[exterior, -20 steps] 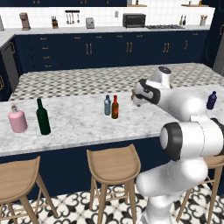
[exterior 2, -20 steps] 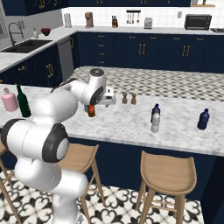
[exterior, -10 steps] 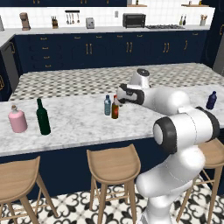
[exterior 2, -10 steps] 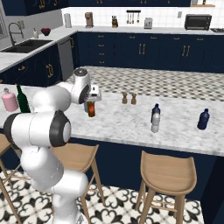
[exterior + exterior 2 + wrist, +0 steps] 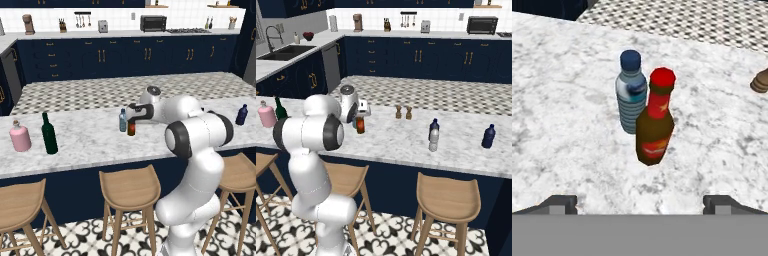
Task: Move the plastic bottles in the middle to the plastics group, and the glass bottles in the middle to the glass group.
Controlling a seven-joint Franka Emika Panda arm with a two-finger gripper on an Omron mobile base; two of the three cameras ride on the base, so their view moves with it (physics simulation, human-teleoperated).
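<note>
Gripper [image 5: 640,202] spread wide above amber glass bottle [image 5: 655,125]; likely rigid, slick, breakable, top-heavy; best pinched across belly, clear of teal plastic bottle [image 5: 631,92]

Navy cabinets [image 5: 100,60], wood stools [image 5: 130,187].

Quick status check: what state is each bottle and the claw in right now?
amber bottle: upright, capped, not gripped.
claw: open, empty, facing the amber bottle.
teal bottle: upright, capped, beside the amber bottle.
clear bottle: upright.
navy bottle: upright.
green bottle: upright.
pink bottle: upright, stoppered.
</note>
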